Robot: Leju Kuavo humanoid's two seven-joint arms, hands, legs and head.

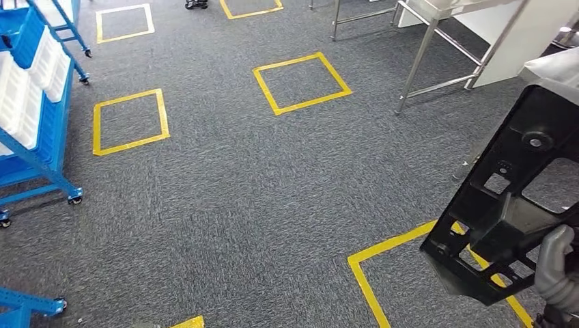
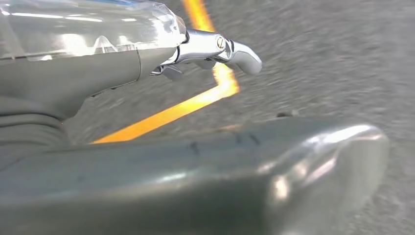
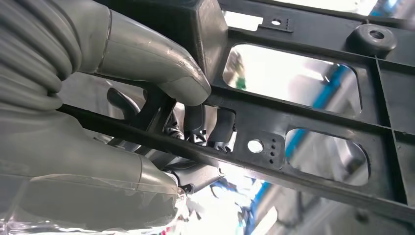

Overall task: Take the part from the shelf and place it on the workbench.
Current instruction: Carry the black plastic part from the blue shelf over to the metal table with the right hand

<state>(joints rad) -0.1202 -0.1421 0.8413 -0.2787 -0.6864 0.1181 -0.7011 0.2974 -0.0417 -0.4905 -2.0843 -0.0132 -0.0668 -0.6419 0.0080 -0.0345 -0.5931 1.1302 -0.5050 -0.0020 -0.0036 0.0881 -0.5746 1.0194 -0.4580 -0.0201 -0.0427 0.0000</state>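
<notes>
The right hand (image 1: 556, 270) grips the black plastic part (image 1: 509, 198), carried tilted above the carpet, long axis rising away from the hand. The metal-legged bench (image 1: 437, 41) stands ahead, well apart. The left hand (image 2: 215, 49) hangs empty, fingers apart

One black plastic part (image 1: 519, 184) is up in one right hand (image 1: 556, 270); one left hand (image 2: 215, 49) hangs over the carpet. Five full or partial yellow tape squares (image 1: 302, 83) mark the floor, plus one small yellow corner. Blue shelf racks stand at the left, and one metal table frame (image 1: 437, 48) stands at the far right.
</notes>
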